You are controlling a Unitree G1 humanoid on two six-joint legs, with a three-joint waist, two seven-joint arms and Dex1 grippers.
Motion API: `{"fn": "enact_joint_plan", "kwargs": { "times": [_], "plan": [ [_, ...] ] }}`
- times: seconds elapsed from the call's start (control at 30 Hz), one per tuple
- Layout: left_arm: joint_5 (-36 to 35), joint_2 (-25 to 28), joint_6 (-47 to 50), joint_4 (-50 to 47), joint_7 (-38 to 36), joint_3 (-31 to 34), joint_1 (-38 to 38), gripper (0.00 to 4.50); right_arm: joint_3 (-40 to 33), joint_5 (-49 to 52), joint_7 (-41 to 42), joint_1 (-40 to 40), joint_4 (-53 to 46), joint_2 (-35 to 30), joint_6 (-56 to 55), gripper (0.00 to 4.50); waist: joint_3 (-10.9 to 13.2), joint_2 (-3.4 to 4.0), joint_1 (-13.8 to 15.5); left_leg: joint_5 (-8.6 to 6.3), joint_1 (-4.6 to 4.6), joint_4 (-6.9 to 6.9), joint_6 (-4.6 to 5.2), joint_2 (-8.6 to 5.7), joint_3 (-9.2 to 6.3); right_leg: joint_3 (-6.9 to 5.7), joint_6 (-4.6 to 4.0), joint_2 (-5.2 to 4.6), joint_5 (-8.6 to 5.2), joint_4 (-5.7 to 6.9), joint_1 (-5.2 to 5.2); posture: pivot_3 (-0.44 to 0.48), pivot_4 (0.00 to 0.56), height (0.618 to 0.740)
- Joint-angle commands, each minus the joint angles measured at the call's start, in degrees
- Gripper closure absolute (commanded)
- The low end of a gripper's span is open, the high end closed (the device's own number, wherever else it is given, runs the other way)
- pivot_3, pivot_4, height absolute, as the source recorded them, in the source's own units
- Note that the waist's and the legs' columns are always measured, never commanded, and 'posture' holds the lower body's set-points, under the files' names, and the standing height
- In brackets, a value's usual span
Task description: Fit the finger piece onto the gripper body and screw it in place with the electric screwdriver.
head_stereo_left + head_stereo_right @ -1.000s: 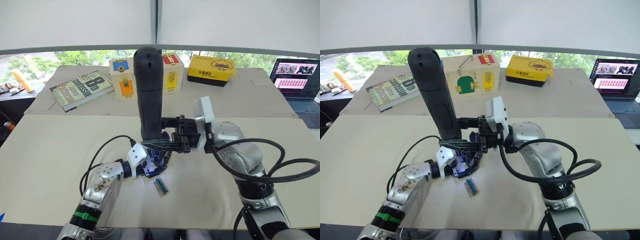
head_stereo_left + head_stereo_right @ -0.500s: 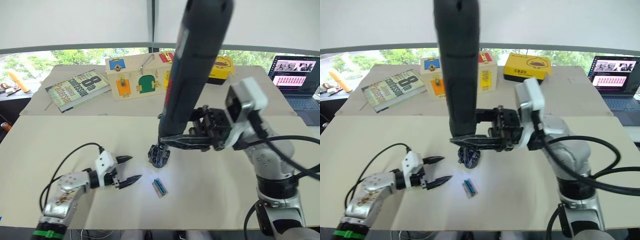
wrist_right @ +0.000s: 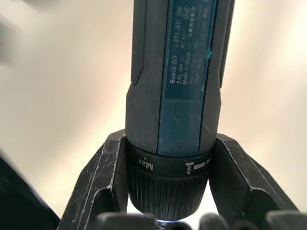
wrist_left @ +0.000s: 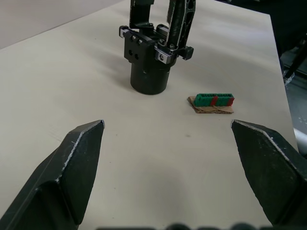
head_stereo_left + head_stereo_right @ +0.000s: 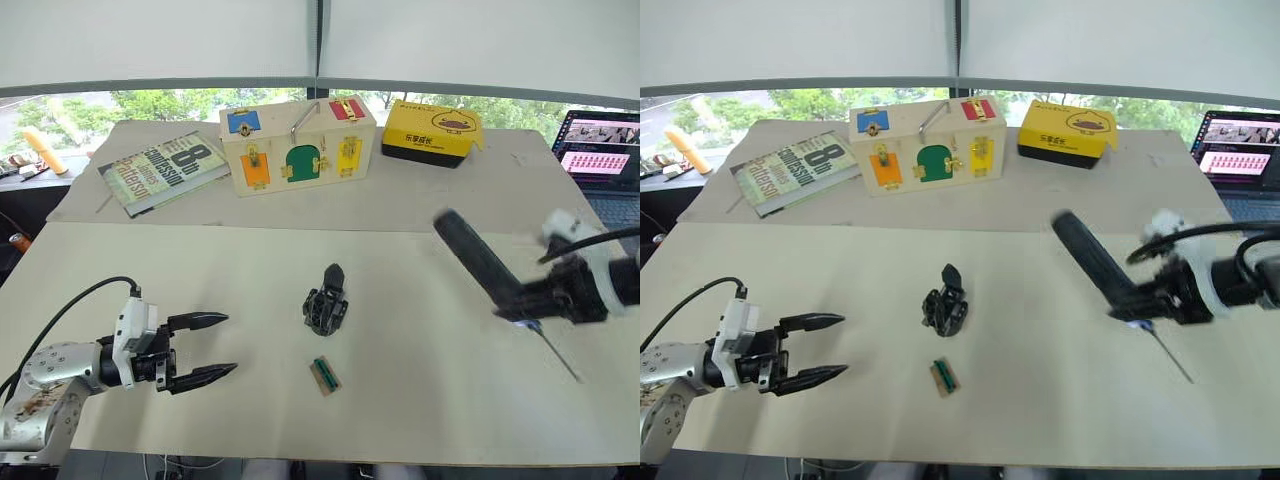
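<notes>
The left gripper [image 5: 200, 350] hovers low over the table [image 5: 250, 290], its two black fingers spread wide with nothing between them. Beyond its fingertips, a little toward its right finger, lies the small green block [image 4: 214, 100] on a tan backing, flat on the table. Farther ahead and more in line with its left finger stands the gripper body [image 4: 153, 52], upright on its round base, with a black pointed finger rising from the top. In the head views the gripper body [image 5: 326, 303] stands well apart from both grippers, near the middle of the table. I cannot tell whether the finger piece is the one already on the body.

The right gripper [image 3: 168, 191] is clenched on the electric screwdriver [image 3: 175, 91], its two fingers pressing the ribbed collar from both sides. On this collar one reads "Max", and on the blue-green label of the barrel "Bosch GO" and "3.6"; the smaller lines are not readable. In the head views the electric screwdriver [image 5: 480, 262] is tilted, its dark handle reaching up toward the far side of the table, its thin bit [image 5: 555, 355] pointing down to the table, with a white light at the tip of the barrel.

Far behind stand a book [image 5: 160, 172] with a large "8th", a wooden box [image 5: 298, 145] with coloured doors, a yellow box [image 5: 432, 131] and an open laptop [image 5: 598, 150].
</notes>
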Motion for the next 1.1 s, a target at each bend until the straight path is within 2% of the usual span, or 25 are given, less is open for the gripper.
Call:
{"fn": "enact_joint_plan", "kwargs": {
  "times": [0.03,0.17,0.4,0.47,0.6,0.63,0.77,0.87,0.97,1.1],
  "plan": [
    [0.8,-0.1,-1.8,-0.7,0.3,1.8,1.2,0.03,4.6,-7.8,4.5,-3.3,3.9,1.8,-2.6,2.55,0.1,0.12,-0.6,0.00,0.02,0.01,0.00,0.00,0.02,0.03,0.00,0.01,0.00,0.06,0.00,0.000,0.150,0.740],
    [2.0,-0.4,-3.5,0.6,0.7,2.7,2.8,0.03,8.8,-15.5,5.4,-6.3,11.4,6.9,-5.6,2.55,0.2,0.20,-1.0,0.05,0.09,0.00,-0.09,0.03,0.08,0.06,0.00,0.15,0.00,0.15,0.00,0.000,0.150,0.740],
    [3.7,-0.9,-4.7,0.8,2.9,3.6,4.0,0.03,8.6,-22.3,6.4,-9.0,20.1,13.0,-10.2,2.55,0.2,0.22,-0.8,0.06,0.12,0.08,-0.11,0.06,0.13,0.09,0.00,0.48,0.00,0.14,0.05,0.000,0.150,0.740],
    [4.1,-1.3,-4.9,1.2,3.6,3.8,3.9,0.00,8.3,-23.3,7.5,-9.4,21.3,13.5,-11.1,1.53,0.2,0.21,-0.8,0.06,0.12,0.18,-0.11,0.06,0.12,0.09,0.00,0.47,0.00,0.15,0.09,0.000,0.150,0.740],
    [5.9,-1.0,-4.6,2.0,5.2,3.7,4.1,0.00,7.4,-24.8,10.1,-10.2,23.0,13.4,-12.5,0.20,0.2,0.21,-0.8,0.06,0.11,0.29,-0.11,0.07,0.13,0.10,0.00,0.47,0.01,0.19,0.11,0.000,0.150,0.740],
    [5.9,-0.8,-3.8,1.9,5.8,3.8,4.3,0.00,6.7,-24.9,10.7,-10.3,23.2,13.0,-13.0,0.04,0.2,0.21,-0.7,0.06,0.12,0.29,-0.11,0.06,0.12,0.10,0.00,0.47,0.01,0.21,0.11,0.000,0.150,0.740],
    [8.2,-0.4,-5.1,2.8,8.1,4.4,3.8,0.00,1.1,-24.0,14.3,-9.0,22.9,10.7,-21.7,0.04,0.2,0.26,-0.7,0.06,0.11,0.30,-0.11,0.07,0.12,0.10,-0.01,0.48,0.01,0.23,0.09,0.000,0.150,0.740],
    [9.4,0.2,-6.1,3.8,8.9,5.1,3.2,0.00,-6.2,-18.9,20.9,-6.9,20.5,11.1,-31.8,0.04,0.2,0.26,-0.7,0.06,0.10,0.30,-0.11,0.08,0.10,0.09,-0.01,0.52,0.01,0.23,0.10,0.000,0.150,0.740],
    [11.1,1.0,-7.3,5.0,9.4,5.5,3.5,0.00,-16.7,-10.6,24.0,-4.9,18.0,15.8,-36.0,0.04,0.2,0.22,-0.8,0.06,0.14,0.30,-0.12,0.14,0.08,0.09,-0.01,0.62,0.01,0.22,0.15,0.000,0.150,0.740],
    [13.8,0.6,-10.9,6.4,10.8,6.4,4.7,0.00,-26.0,-6.8,26.6,3.8,10.6,24.1,-53.1,0.04,0.2,0.11,-0.7,0.06,0.27,0.30,-0.13,0.15,0.09,0.10,-0.02,0.67,0.02,0.24,0.27,0.000,0.150,0.740]
  ]
}}
